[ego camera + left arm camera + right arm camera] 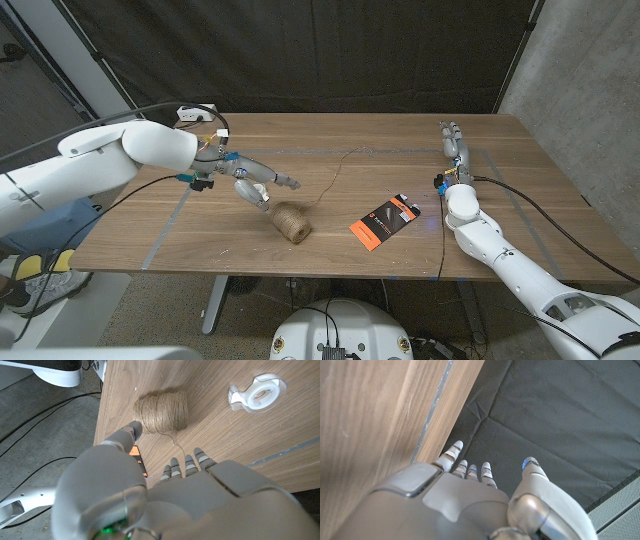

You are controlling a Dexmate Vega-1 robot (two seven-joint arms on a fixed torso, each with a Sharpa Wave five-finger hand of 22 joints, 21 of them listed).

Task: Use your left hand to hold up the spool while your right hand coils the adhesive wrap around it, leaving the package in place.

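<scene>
Dark curtain hangs behind a wooden table (pixel 500 215) with a grey strip near each end. One twine spool (pixel 291 222) lies on its side near the front edge, a loose strand (pixel 335 180) trailing away across the wood. One orange-and-black package (pixel 384 220) lies flat just beside it, toward the right arm; its print is too small to read. In the left wrist view one clear tape dispenser (pixel 257 395) sits near the spool, holding a white roll.

Left hand (pixel 250 185) hovers just behind the spool, fingers spread and holding nothing; in the wrist view its thumb tip (pixel 131 430) is right at the spool's end, though I cannot tell whether it touches. Right hand (pixel 455 145) stands at the far right of the table, well apart from the spool, fingers straight and empty.
</scene>
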